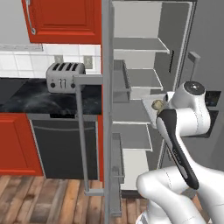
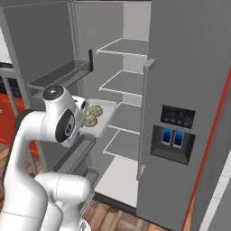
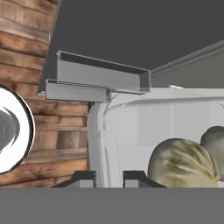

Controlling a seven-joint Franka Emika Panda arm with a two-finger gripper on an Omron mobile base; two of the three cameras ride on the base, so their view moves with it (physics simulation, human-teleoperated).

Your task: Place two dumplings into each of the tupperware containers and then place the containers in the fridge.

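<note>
The tupperware container [image 2: 100, 118], a pale thick-rimmed tub carrying two crimped tan dumplings [image 2: 92, 115], is up at the open fridge [image 2: 131, 85], level with its middle shelves but not yet set down. The pincer [image 3: 108, 177] looks clenched on the container's rim. Judging from this, filling is done for this tub; shelving remains. Smooth grey shelves wait bare.

Matt grey fridge [image 2: 180, 67], wooden floor [image 1: 39, 201]
</note>
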